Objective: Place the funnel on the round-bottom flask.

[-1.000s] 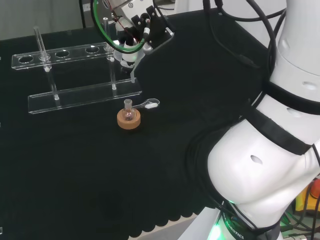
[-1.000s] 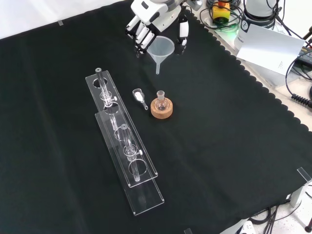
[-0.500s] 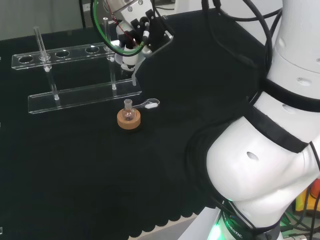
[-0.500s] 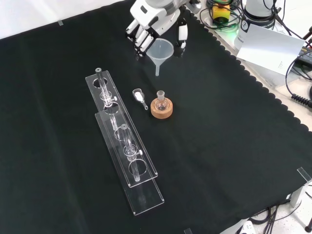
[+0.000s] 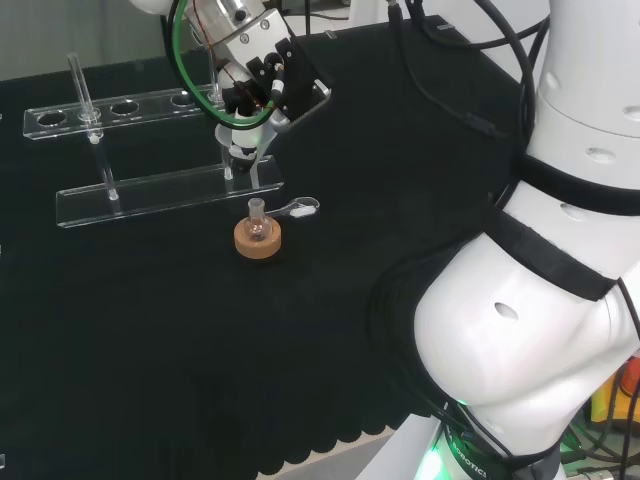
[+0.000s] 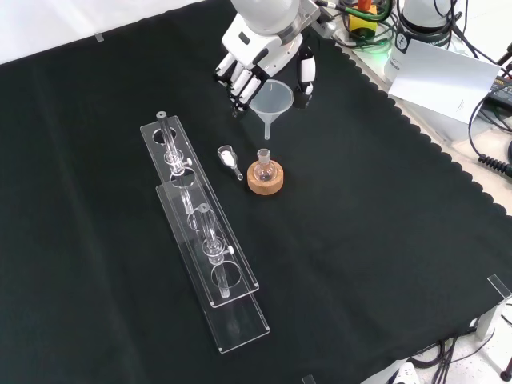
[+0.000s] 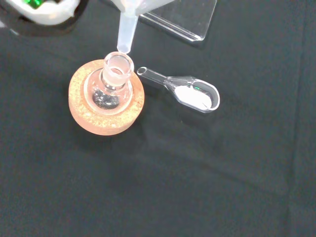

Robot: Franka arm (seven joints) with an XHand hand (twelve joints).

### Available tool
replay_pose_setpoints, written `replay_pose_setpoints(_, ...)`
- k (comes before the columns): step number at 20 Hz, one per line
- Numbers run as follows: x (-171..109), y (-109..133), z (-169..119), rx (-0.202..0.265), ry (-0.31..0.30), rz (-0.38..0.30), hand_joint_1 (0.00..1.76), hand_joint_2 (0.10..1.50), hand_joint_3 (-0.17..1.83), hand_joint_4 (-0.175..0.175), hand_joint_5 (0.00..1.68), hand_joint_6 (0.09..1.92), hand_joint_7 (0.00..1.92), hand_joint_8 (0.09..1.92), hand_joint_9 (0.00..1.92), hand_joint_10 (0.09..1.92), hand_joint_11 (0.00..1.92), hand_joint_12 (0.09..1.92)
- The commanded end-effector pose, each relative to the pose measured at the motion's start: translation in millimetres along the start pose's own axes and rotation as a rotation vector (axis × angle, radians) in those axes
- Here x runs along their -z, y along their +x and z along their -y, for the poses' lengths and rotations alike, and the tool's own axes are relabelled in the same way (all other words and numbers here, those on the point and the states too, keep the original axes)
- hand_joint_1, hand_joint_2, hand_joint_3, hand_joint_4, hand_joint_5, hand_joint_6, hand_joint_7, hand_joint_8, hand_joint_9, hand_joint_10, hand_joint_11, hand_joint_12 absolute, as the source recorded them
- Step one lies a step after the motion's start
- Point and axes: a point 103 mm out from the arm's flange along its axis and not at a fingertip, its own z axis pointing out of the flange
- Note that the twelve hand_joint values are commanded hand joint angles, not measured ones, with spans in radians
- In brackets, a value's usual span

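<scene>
A small round-bottom flask (image 6: 264,166) (image 5: 257,222) sits upright in a cork ring (image 6: 265,180) (image 7: 107,98) near the middle of the cloth. The hand (image 6: 264,48) (image 5: 262,75) is shut on a clear plastic funnel (image 6: 272,100), held upright in the air. The funnel's stem (image 7: 125,32) hangs just above the flask's open neck (image 7: 118,64), a little off its centre and apart from it. In the head view the funnel (image 5: 243,150) shows below the hand, above and slightly left of the flask.
A small glass scoop (image 6: 230,159) (image 7: 185,91) holding white powder lies beside the cork ring. A clear acrylic tube rack (image 6: 204,232) (image 5: 150,150) with glass tubes stands to the left in the front view. The cloth's scalloped edge (image 6: 432,128) runs at the right.
The hand has carried the funnel down and toward the flask; its stem now hangs close over the flask's neck. The flask, scoop and rack have not moved.
</scene>
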Motion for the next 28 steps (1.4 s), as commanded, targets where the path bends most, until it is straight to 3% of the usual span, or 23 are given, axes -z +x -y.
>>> replay_pose_setpoints(1, -4.5, 3.1, -2.0, 0.001, 0.001, -0.002, 0.76, 0.69, 0.5, -0.046, 0.43, 0.51, 0.33, 0.81, 0.67, 0.71, 0.1, 1.4)
replay_pose_setpoints(28, -22.3, 7.7, -20.9, 0.024, -0.009, 0.01, 0.76, 0.69, 0.51, -0.047, 0.43, 0.51, 0.32, 0.81, 0.66, 0.72, 0.11, 1.4)
